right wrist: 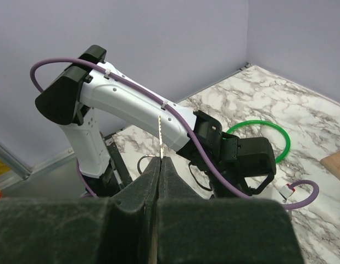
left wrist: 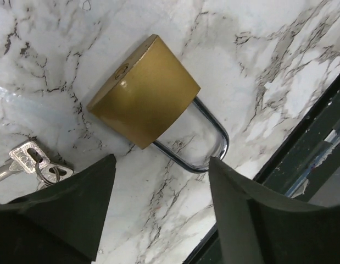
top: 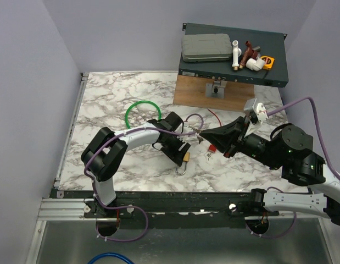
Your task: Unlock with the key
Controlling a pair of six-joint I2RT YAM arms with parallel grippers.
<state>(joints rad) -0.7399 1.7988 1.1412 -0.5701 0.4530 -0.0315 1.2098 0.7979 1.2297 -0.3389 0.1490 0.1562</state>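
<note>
L gripper: jaws wide, hovering over padlock, which lies flat on desk, shackle shut. R gripper: jaws pinched on key, apart from padlock. Insertion not yet done; next prob. steady padlock, align key w/ keyhole.

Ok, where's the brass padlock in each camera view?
Top external: padlock lies low centre on the marble tabletop, near its front edge.
Left wrist: upper middle, shackle pointing lower right.
Right wrist: only its shackle shows, left of centre, beside the right gripper's fingertips.
Shared landmark: the marble tabletop, seen in all three.
</note>
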